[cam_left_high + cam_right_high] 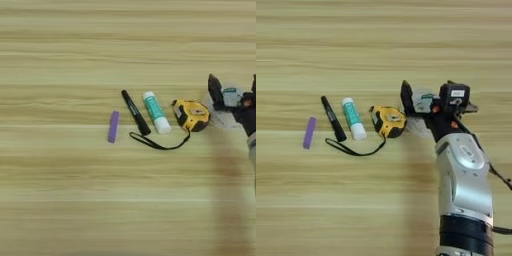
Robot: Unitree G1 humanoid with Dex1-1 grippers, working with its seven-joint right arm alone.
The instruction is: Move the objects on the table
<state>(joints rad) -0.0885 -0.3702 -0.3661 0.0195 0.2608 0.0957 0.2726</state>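
Note:
Several small objects lie in a row on the table point(75, 200): a short purple stick point(113, 127), a black marker point(135, 112), a white-and-teal glue stick point(156, 112) and a yellow tape measure point(192, 115) whose black strap point(160, 145) loops toward the front. Just right of the tape measure is my right gripper point(426, 97), its black fingers point(406, 96) open above the clear tape roll point(423, 104). The roll shows as a pale, see-through shape below them, partly hidden. The silver forearm point(463, 185) rises from the bottom edge.
The row of objects lies close together at mid table, with the tape measure well below the gripper's left finger. A thin black cable point(501, 177) hangs off the right side of the forearm.

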